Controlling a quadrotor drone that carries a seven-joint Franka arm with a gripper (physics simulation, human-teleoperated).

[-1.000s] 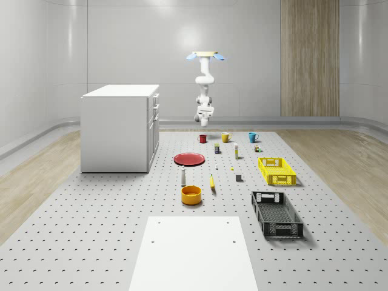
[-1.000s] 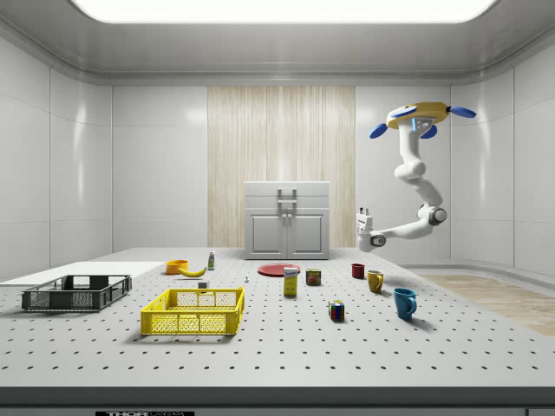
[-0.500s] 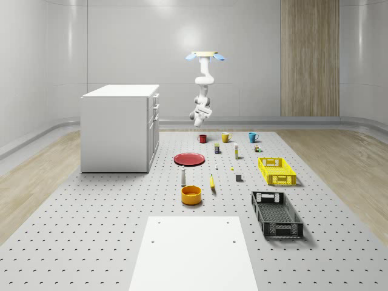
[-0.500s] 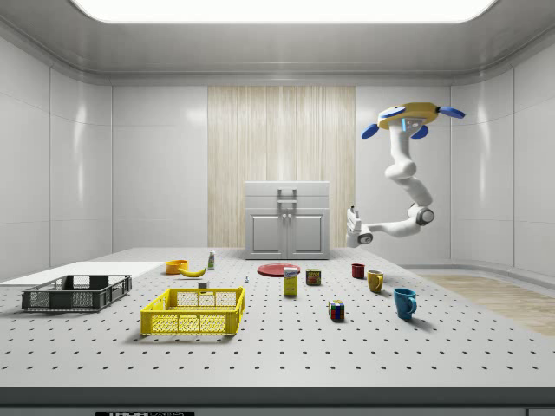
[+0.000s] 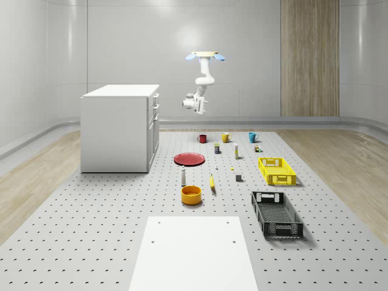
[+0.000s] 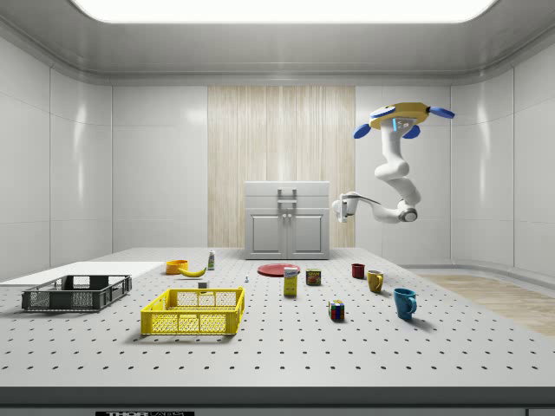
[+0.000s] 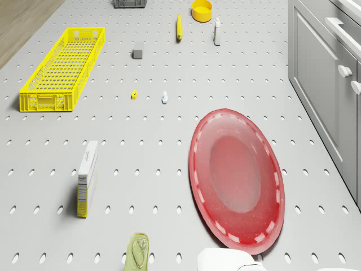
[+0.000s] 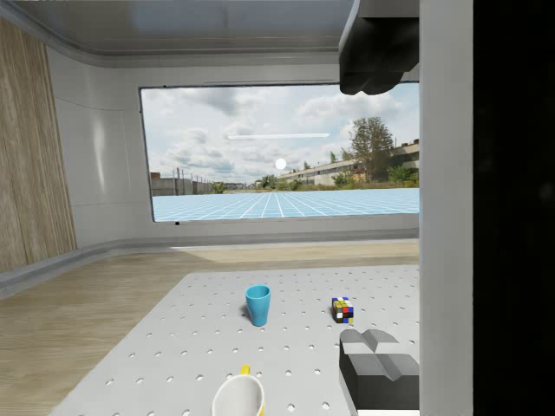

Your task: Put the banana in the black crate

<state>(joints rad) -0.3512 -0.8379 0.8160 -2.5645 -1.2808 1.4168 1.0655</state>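
Note:
The yellow banana (image 5: 212, 182) (image 6: 192, 271) (image 7: 179, 26) lies on the perforated table between an orange bowl (image 5: 191, 194) and a small grey block. The long black crate (image 5: 276, 213) (image 6: 76, 293) stands empty nearer the table's front, at the whole-scene view's right, and its end shows in the drone view (image 7: 131, 3). The drone (image 5: 206, 56) (image 6: 401, 117) hovers high over the table's far end, beyond the red plate (image 7: 237, 178). Its arm hangs bent, the gripper (image 5: 187, 103) (image 6: 338, 208) (image 8: 381, 217) held level and far above the banana. Its fingers (image 8: 379, 368) stand open, holding nothing.
A yellow crate (image 5: 277, 171) (image 7: 62, 68) sits beyond the black one. A grey cabinet (image 5: 120, 127) stands at the whole-scene view's left. Mugs, a blue cup (image 8: 257, 305), a Rubik's cube (image 8: 343, 309), a box (image 7: 87, 178) and a white bottle (image 5: 183, 177) dot the table. A white board (image 5: 194, 254) lies in front.
The arm has swung the gripper upward and toward the cabinet, from pointing down to level. In the side view the drone has drifted a little left. The banana and crates have not moved.

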